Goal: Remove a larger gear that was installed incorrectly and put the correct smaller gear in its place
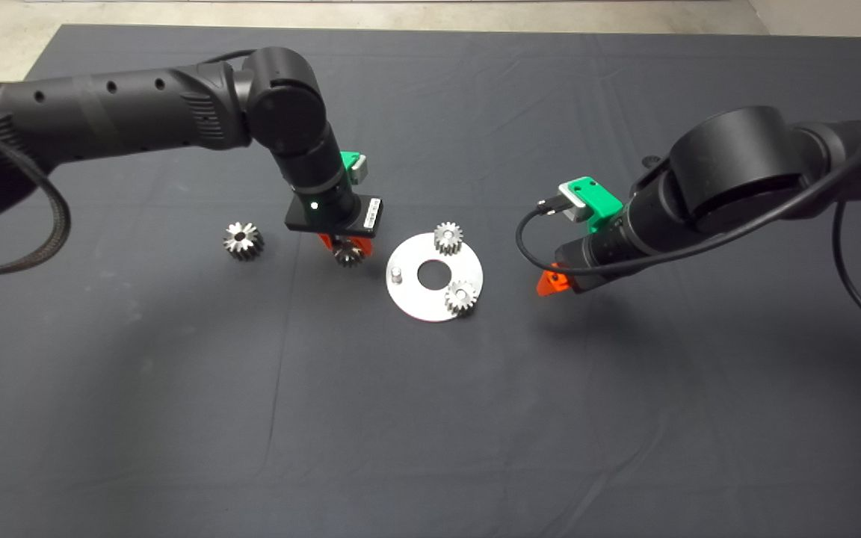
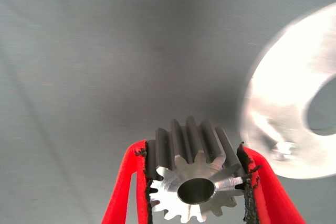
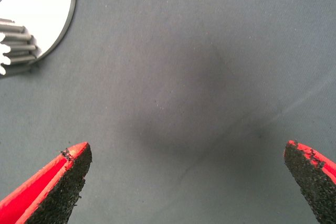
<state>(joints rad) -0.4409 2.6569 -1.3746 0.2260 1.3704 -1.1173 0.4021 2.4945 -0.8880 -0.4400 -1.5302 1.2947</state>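
While the larger gear lies discarded at centre left, the left tool clamps the smaller gear beside the plate's bare peg (installation remains); the right tool hangs wide open, empty.

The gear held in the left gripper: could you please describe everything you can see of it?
The gear is bright silver metal with straight teeth all round, a flat face and a dark round centre hole. It is clamped between the left gripper's red fingers, pads on opposite sides, raised just left of the round plate near its bare pin.
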